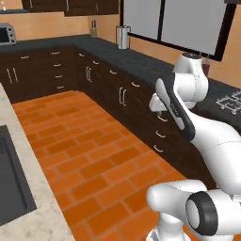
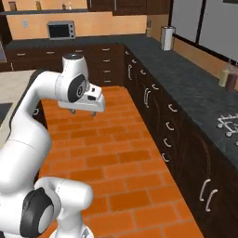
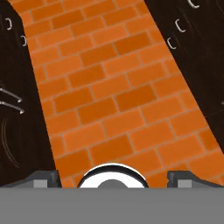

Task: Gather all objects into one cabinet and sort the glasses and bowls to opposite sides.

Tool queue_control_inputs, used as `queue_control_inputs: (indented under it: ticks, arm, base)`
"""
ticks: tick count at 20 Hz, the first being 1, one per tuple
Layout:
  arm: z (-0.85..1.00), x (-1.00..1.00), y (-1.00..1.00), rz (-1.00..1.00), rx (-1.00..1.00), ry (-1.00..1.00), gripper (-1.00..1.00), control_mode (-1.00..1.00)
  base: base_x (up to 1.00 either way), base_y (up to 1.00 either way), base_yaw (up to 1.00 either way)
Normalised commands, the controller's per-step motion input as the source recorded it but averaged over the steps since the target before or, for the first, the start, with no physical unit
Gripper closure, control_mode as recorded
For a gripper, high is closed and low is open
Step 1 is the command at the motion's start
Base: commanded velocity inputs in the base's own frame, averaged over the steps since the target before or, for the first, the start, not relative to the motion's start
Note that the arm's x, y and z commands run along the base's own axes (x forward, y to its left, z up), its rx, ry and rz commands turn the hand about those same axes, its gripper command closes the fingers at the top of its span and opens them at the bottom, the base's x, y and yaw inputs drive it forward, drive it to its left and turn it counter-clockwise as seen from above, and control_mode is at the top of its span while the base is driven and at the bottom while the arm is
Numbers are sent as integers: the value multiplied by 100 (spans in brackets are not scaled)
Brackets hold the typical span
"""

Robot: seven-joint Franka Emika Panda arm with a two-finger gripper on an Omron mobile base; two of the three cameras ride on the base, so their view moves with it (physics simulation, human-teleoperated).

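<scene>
Hand view: one open gripper (image 3: 112, 178), two fingertips (image 3: 43, 178).

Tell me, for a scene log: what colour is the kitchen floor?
Orange brick floor, clearest in the hand view.

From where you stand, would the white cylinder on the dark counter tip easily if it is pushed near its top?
Probably yes: the white cylinder stands upright and is taller than wide, so a high push may topple it. Once down, its round side would likely roll along the counter. Its weight is unclear.
</scene>
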Motion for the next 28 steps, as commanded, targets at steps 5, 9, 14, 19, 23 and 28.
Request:
queue_control_inputs:
  ticks: [5,9,14,19,23,28]
  arm:
    - [0,0,0,0,0,0,-100,100]
    - [0,0,0,0,0,0,-100,100]
    - [0,0,0,0,0,0,-100,100]
    - [0,0,0,0,0,0,-100,100]
    - [0,0,0,0,0,0,-100,100]
    - [0,0,0,0,0,0,-100,100]
  base:
    - [0,7,55]
    - [4,0,13]
    - [44,0,1]
    - [98,21,8]
    - [85,-13,24]
    - [57,-64,48]
